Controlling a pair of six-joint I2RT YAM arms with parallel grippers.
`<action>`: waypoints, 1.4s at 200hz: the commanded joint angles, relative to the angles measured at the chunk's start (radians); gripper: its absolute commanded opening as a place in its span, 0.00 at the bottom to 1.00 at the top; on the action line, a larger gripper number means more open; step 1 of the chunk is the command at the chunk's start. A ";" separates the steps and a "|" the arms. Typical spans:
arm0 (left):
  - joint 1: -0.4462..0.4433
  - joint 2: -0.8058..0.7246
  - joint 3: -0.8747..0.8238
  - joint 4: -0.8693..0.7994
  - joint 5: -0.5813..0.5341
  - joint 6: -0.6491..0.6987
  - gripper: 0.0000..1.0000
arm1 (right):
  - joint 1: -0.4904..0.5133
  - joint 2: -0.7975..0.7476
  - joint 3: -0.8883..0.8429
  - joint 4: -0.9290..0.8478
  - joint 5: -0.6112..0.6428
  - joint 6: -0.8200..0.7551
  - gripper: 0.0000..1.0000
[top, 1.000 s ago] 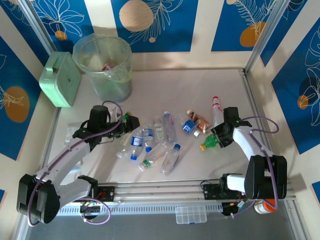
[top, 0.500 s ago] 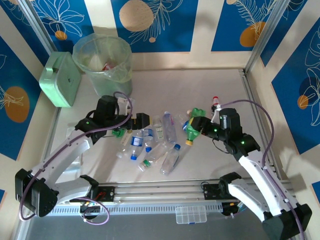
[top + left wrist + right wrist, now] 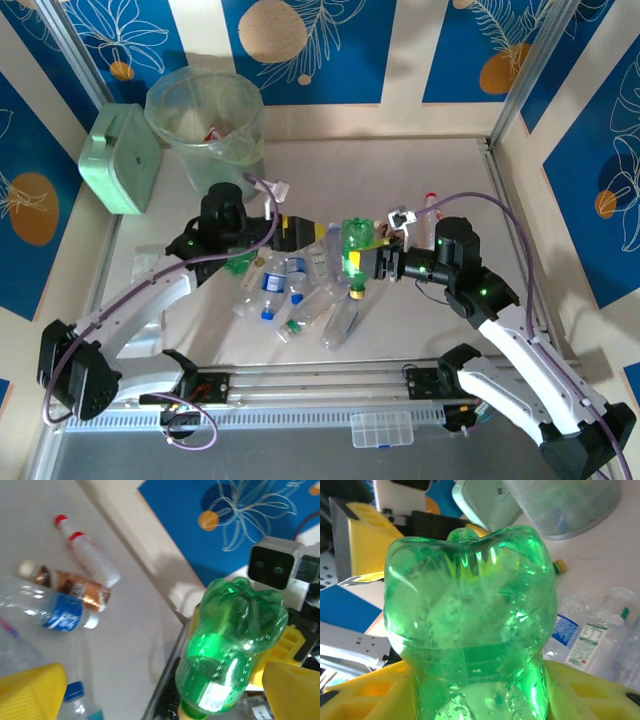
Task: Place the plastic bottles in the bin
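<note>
Right gripper [image 3: 365, 263] clamped on green bottle [image 3: 355, 240], left gripper [image 3: 303, 233] spread wide just left, bottle's neck cut off in right wrist view.

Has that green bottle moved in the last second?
Yes. The green bottle has travelled left, toward the bin, held in the right fingers.

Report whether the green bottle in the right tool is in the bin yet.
Out. The green bottle is clamped in the right tool, well apart from the bin at the far left.
</note>
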 commanded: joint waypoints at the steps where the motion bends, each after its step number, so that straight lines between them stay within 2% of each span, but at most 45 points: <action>1: -0.030 0.047 -0.001 0.220 0.140 -0.061 1.00 | 0.010 0.014 0.031 0.049 -0.103 -0.015 0.56; 30: -0.063 0.099 0.010 0.343 0.186 -0.119 1.00 | 0.013 0.033 0.031 0.061 -0.152 0.000 0.56; 57: -0.108 0.140 0.038 0.360 0.205 -0.115 1.00 | 0.017 0.041 0.020 0.074 -0.157 0.013 0.56; 91: -0.139 0.171 0.044 0.385 0.215 -0.119 0.91 | 0.020 0.049 0.001 0.103 -0.156 0.033 0.56; 139: -0.153 0.180 0.056 0.376 0.209 -0.098 0.69 | 0.027 0.067 0.002 0.105 -0.168 0.025 0.55; 204: -0.154 0.184 0.062 0.404 0.204 -0.106 0.45 | 0.030 0.067 -0.007 0.081 -0.151 0.013 0.55; 225: -0.153 0.190 0.060 0.426 0.206 -0.122 0.45 | 0.030 0.063 -0.005 0.071 -0.140 0.008 0.63; 238: -0.150 0.187 0.060 0.440 0.207 -0.130 0.45 | 0.030 0.053 -0.001 0.054 -0.120 0.001 0.77; 253: -0.133 0.178 0.072 0.417 0.202 -0.127 0.46 | 0.027 0.028 0.010 0.020 -0.075 -0.013 0.88; 266: -0.098 0.166 0.090 0.370 0.188 -0.119 0.42 | 0.020 -0.007 0.016 0.005 -0.053 -0.019 0.94; 280: -0.046 0.152 0.102 0.343 0.166 -0.123 0.37 | 0.008 -0.041 0.030 -0.010 -0.062 -0.024 0.95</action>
